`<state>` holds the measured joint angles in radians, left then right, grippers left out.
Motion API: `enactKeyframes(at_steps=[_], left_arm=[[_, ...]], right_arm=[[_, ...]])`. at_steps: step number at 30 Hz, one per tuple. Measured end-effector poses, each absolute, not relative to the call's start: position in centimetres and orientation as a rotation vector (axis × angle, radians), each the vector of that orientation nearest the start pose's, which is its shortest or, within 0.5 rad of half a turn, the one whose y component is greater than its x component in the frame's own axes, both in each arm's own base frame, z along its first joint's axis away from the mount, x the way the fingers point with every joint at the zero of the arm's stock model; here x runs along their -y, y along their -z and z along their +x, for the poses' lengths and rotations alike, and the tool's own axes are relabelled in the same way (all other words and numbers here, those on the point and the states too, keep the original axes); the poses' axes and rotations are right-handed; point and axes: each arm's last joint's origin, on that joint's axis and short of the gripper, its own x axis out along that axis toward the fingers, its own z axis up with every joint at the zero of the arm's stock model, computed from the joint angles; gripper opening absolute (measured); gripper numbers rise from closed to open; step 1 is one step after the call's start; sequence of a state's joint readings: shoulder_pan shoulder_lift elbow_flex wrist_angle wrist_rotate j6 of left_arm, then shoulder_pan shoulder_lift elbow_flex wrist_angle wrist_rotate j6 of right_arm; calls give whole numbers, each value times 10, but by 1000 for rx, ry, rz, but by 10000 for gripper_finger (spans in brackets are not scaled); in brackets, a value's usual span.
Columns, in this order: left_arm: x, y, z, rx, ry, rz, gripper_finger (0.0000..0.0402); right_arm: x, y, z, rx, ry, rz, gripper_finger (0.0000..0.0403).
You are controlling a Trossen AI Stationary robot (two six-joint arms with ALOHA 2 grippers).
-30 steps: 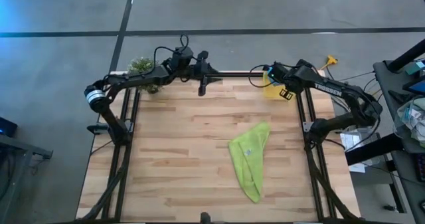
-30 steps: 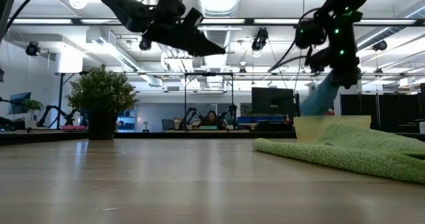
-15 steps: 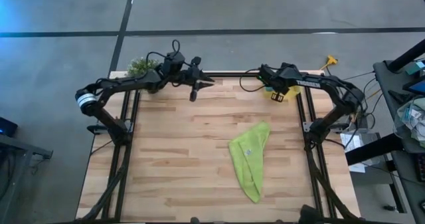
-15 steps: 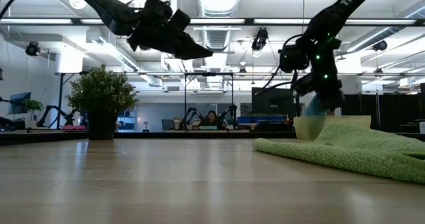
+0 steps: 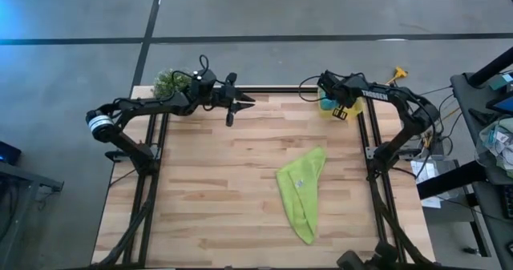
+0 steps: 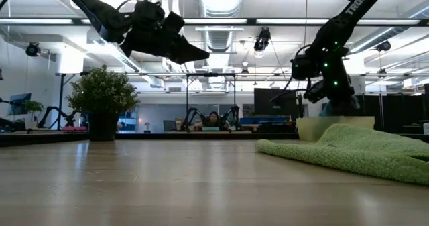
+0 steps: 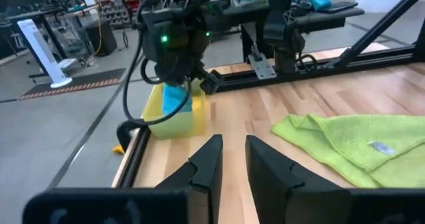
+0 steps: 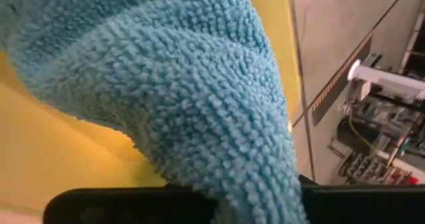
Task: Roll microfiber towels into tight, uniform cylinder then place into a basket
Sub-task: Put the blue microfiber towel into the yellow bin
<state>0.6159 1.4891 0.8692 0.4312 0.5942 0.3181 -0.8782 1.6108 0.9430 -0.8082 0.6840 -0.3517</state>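
While my right gripper [image 5: 335,106] is clamped on the soft, light blue towel [image 7: 175,96] over the yellow basket [image 7: 174,121] at the far right, my left gripper [image 5: 230,116], nearly closed and empty, could pinch the limp green towel [image 5: 301,188] mid-table by a corner.

The floor [image 5: 264,10] around the table is grey and smooth, with dark lines across it. Far back in the room a ceiling [image 6: 221,5] has bright lights and pipes, and a person [image 6: 214,119] sits at a long desk with screens. A white tower fan [image 7: 41,51] stands on the floor.
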Motion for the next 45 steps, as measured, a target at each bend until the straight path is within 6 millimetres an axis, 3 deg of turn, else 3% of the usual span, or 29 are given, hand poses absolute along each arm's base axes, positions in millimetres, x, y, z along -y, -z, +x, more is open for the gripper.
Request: enactKeyframes(at_steps=[6,23,40,45], left_arm=[[-173,-255,273,-156,3,186,51],[-173,-255,273,-156,4,186,51],[-172,-254,273,-157,6,184,51],[-172,-254,273,-157,6,185,51]], right_arm=[[220,-164,158,-1800,882,-21,26],[209,-170,160,-1861,813,-89,193],[203,-182,160,-1884,792,-124,199],[204,-185,161,-1839,812,-63,199]])
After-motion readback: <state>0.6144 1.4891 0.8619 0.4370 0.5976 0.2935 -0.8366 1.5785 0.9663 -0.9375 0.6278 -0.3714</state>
